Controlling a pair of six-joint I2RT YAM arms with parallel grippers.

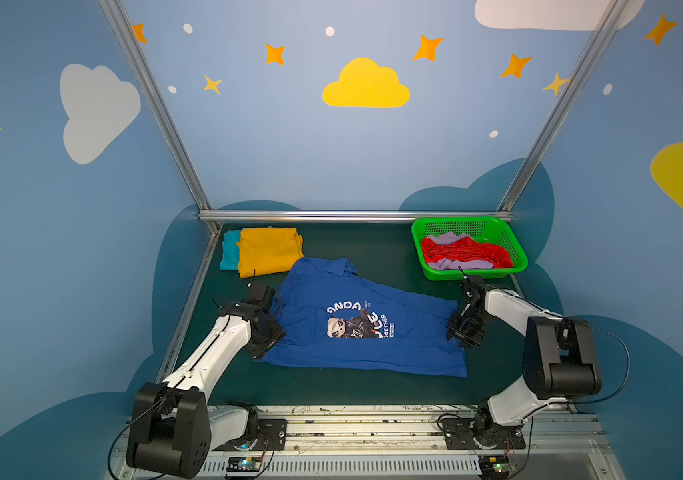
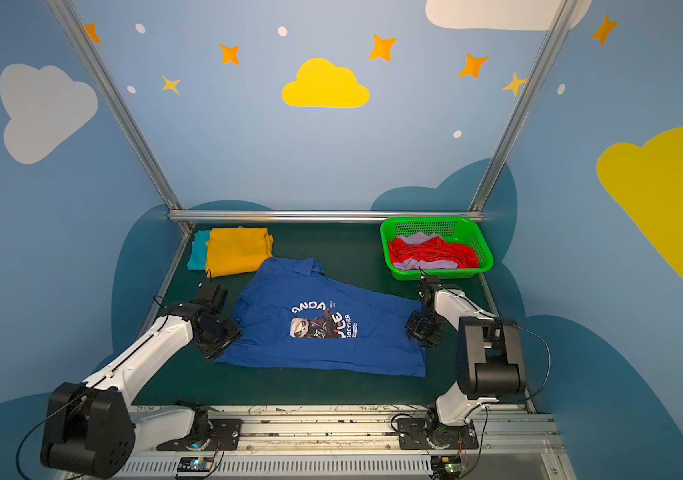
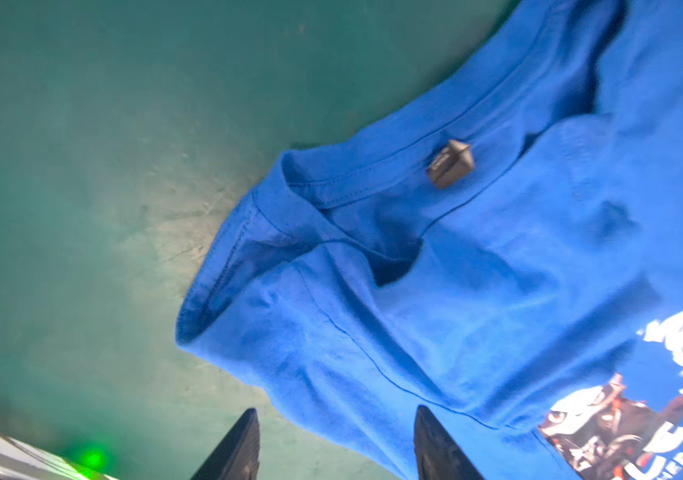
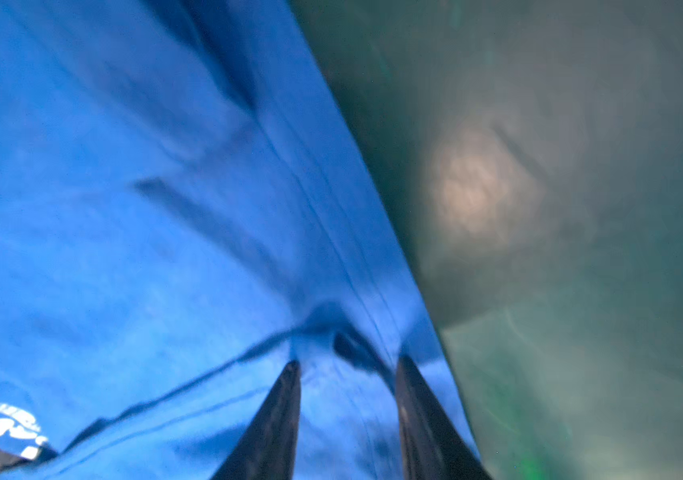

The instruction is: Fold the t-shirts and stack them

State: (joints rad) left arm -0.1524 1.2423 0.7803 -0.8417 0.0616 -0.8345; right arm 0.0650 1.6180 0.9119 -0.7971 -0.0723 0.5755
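Observation:
A royal blue t-shirt (image 1: 364, 328) (image 2: 327, 328) with a panda print lies spread on the green mat, collar toward the left. My left gripper (image 1: 269, 334) (image 3: 336, 409) is open at the collar side. One finger is over the mat and the other over the cloth (image 3: 456, 291), and nothing is gripped. At the shirt's right edge my right gripper (image 1: 462, 330) (image 4: 349, 360) stands open, with the blue cloth (image 4: 123, 208) lying under its spread fingers. A folded mustard yellow t-shirt (image 1: 269, 251) lies on a teal one (image 1: 229, 251) at the back left. Red (image 1: 464, 251) and lilac (image 1: 445, 238) t-shirts are crumpled in the basket.
The bright green mesh basket (image 1: 468, 274) (image 2: 435, 273) stands at the back right corner, just behind the right arm. A metal rail (image 1: 356, 216) runs along the back of the mat, with blue walls on three sides. Both arm bases sit on the front rail.

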